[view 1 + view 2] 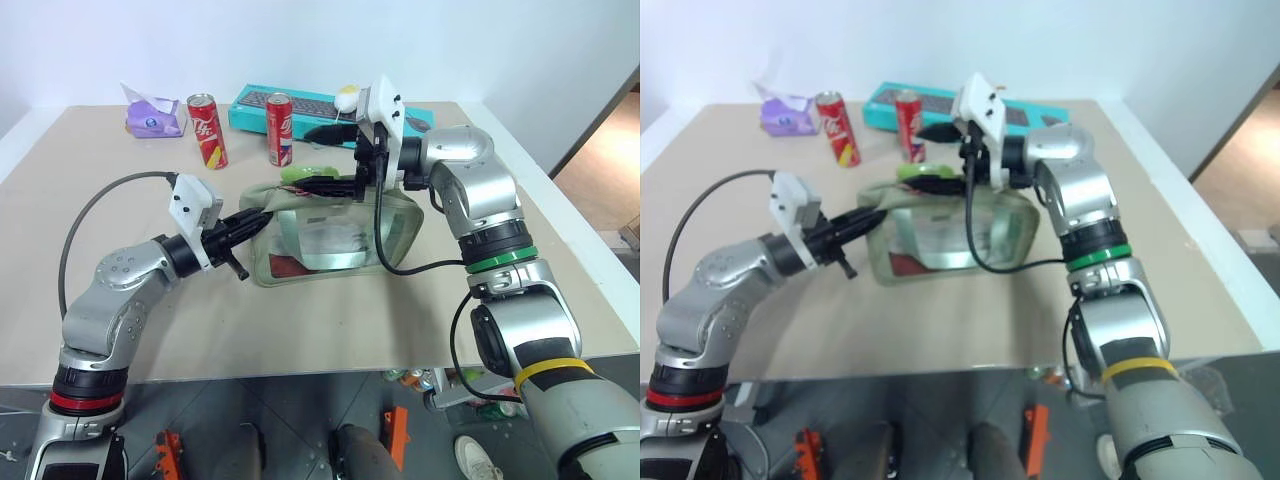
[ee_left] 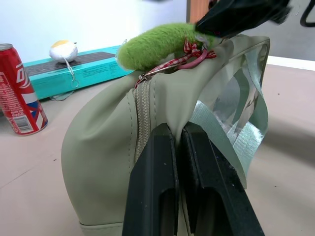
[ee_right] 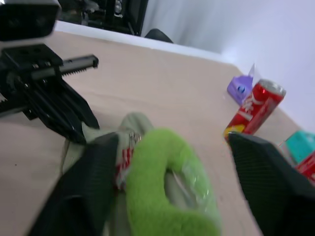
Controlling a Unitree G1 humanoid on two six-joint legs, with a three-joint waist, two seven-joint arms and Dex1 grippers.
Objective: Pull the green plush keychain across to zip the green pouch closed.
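Pinched tight on the green pouch [image 1: 330,235], the left gripper [image 1: 252,222] holds its end fabric near the table's [image 1: 330,320] middle. At the pouch's top, the green plush keychain [image 3: 170,189] sits between the right gripper's [image 3: 170,179] wide-apart fingers [image 3: 91,184], not squeezed.

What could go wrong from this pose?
1. The right gripper stands open around the plush keychain, not clamped; it may close on fuzz alone and slip off.
2. The left gripper pinches only the pouch's end fabric; a hard pull could tear it free.
3. The cola cans stand close behind; a wide swing could topple them.
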